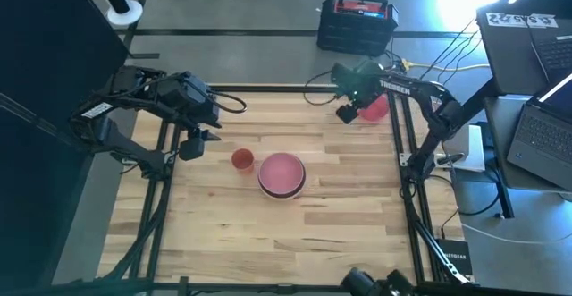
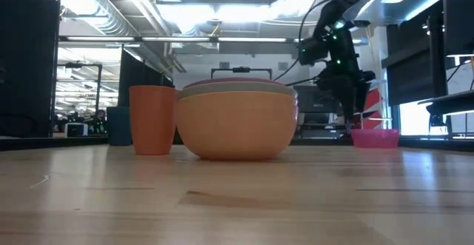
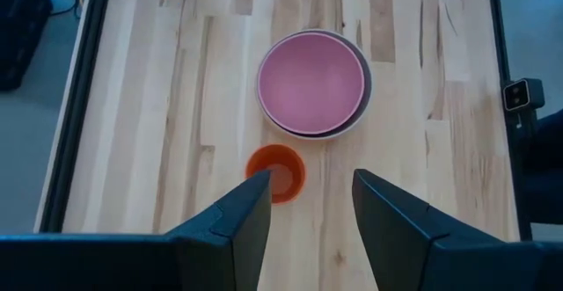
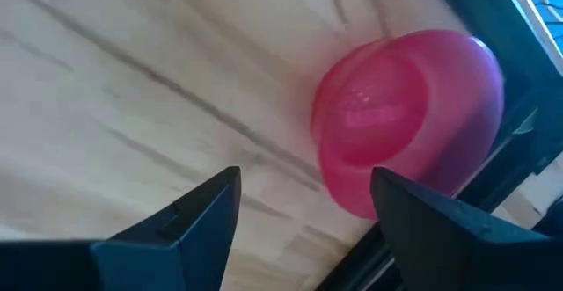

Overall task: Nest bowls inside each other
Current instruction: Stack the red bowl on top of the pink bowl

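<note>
A stack of bowls [image 1: 282,174] stands at the table's middle. In the low view its outer bowl [image 2: 237,123] is orange, and in the left wrist view a pink one [image 3: 310,82] lies on top inside. A small orange-red cup [image 1: 242,159] stands upright just left of the stack. A pink-red bowl [image 1: 376,108] rests on its base at the far right corner. My right gripper [image 1: 349,113] hangs open above the table just left of that bowl, pointing down, touching nothing. My left gripper [image 1: 190,146] hovers open at the left edge, high above the cup [image 3: 275,171].
Black frame rails run along the table's left [image 1: 161,198] and right [image 1: 407,198] sides. A black crate [image 1: 356,23] sits beyond the far edge, and laptops [image 1: 536,126] stand to the right. Bare wood [image 1: 286,242] fills the near half of the table.
</note>
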